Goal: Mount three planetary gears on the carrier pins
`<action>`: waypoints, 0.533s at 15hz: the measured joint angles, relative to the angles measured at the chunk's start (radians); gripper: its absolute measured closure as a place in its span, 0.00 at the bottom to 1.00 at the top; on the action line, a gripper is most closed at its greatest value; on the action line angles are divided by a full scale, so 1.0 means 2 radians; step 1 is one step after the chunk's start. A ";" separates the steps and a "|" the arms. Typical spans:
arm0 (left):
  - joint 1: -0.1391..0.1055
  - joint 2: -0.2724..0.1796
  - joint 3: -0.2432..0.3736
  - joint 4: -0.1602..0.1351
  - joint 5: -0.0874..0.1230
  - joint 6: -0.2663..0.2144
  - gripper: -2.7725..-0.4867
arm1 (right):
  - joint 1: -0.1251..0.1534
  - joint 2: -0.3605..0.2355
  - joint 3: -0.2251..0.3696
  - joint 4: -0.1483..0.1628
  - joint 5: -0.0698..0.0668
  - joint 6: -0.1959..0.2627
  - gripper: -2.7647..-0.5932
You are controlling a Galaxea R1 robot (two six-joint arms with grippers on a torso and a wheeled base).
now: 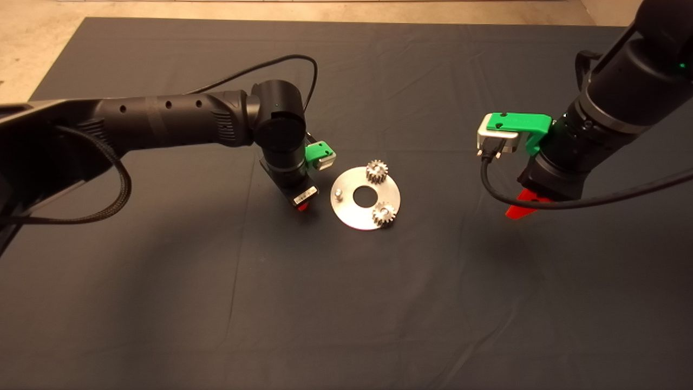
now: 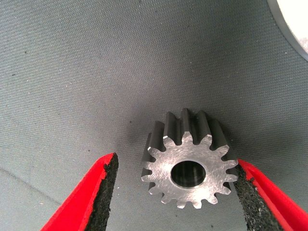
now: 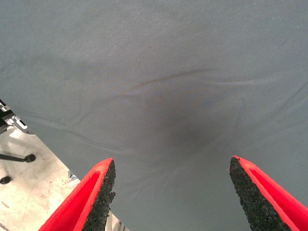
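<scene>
— Steel, small and toothed: the third silvery spur gear [image 2: 188, 165] lay flat on the dark mat surface [image 1: 216, 303] at the shiny round disc's [image 1: 354, 216] nine o'clock, between the left gripper's [image 2: 175, 192] half-open fingers.

— Stiff, dense, probably slick; best pinched across opposite teeth. The right gripper [image 3: 171, 192] hung open, empty, at three o'clock.

A dark mat [image 1: 346, 303] covers nearly the whole surface, faintly creased, with soft folds running across it; beyond its far edge lies a strip of pale, mottled floor [image 1: 32, 49]; in the right wrist view the same pale floor [image 3: 29, 187] shows past the mat's edge, with dark stand feet [image 3: 17, 158] on it.
</scene>
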State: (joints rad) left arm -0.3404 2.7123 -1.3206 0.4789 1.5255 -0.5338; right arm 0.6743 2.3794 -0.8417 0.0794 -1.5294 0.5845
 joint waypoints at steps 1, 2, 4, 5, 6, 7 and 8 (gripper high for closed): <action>0.000 0.000 0.000 0.000 0.000 0.000 0.49 | 0.000 0.000 0.000 0.000 0.000 0.000 0.47; 0.000 0.000 0.000 0.000 0.000 0.000 0.54 | 0.000 0.000 0.000 0.000 0.000 0.000 0.47; 0.000 0.000 0.000 0.000 0.000 0.000 0.55 | 0.000 0.000 0.000 0.000 0.000 0.000 0.47; 0.000 0.000 0.000 0.000 0.000 0.000 0.55 | 0.000 0.000 0.000 0.000 0.000 0.000 0.47; 0.000 0.001 -0.001 0.000 0.000 0.000 0.57 | 0.000 0.000 0.000 0.000 0.000 0.000 0.47; 0.000 0.001 -0.001 0.000 0.000 0.000 0.62 | 0.001 0.000 0.000 0.000 0.000 0.000 0.47; 0.000 0.001 -0.002 0.000 0.000 0.000 0.62 | 0.001 0.000 0.000 0.000 0.000 0.000 0.47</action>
State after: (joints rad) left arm -0.3404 2.7151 -1.3245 0.4789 1.5255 -0.5341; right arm 0.6760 2.3794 -0.8417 0.0794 -1.5294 0.5845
